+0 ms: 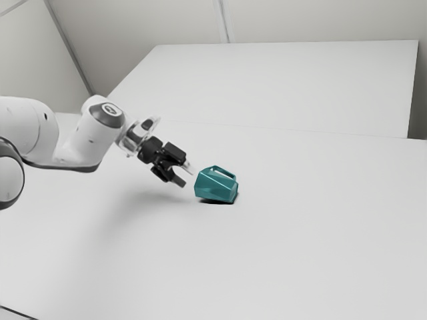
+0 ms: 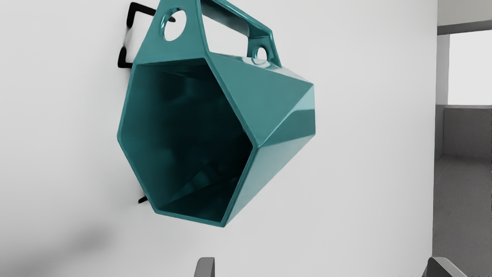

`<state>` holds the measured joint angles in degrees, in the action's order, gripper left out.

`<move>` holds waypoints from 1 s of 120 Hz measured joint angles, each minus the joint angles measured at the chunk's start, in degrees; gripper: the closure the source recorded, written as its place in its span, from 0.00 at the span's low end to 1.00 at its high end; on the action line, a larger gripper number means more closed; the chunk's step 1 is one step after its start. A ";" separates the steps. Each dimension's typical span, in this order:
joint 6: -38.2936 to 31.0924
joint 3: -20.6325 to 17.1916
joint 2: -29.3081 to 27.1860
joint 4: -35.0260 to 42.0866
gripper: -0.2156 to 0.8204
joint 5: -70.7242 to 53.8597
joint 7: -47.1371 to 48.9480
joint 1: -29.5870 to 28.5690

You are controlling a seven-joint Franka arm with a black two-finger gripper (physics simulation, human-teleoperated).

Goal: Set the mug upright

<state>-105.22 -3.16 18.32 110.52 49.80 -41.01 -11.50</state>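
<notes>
Starting at the exterior view's left, along the white, rounded, jointed robot arm (image 1: 87,137), reaching in over the smooth, pale grey tabletop (image 1: 300,247). On to the black two-finger gripper (image 1: 186,177), angled down toward the tabletop, with fingers spread well apart and empty between them. Then, just beyond, near but not touching: the teal, glossy, faceted mug (image 1: 217,188), tipped over on its side on the tabletop, not upright. And look at that mouth, turned toward the gripper (image 2: 324,267), six-sided and dark inside in the wrist view! Up on the upper side, away from the tabletop, the angular teal handle (image 2: 238,23), pierced by round holes near its ends. Farther along, behind the mug and stretching toward the exterior view's right, a broad, flat white surface (image 1: 280,87).
</notes>
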 joint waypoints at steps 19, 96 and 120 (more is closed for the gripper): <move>-0.80 0.00 0.00 0.53 0.21 0.99 -1.33 0.36; -5.00 -0.35 1.15 0.50 0.21 4.94 -4.21 2.12; -5.74 -0.35 1.27 0.38 0.21 5.56 -4.60 2.26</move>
<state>-110.96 -3.51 19.60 110.90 55.35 -45.61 -9.24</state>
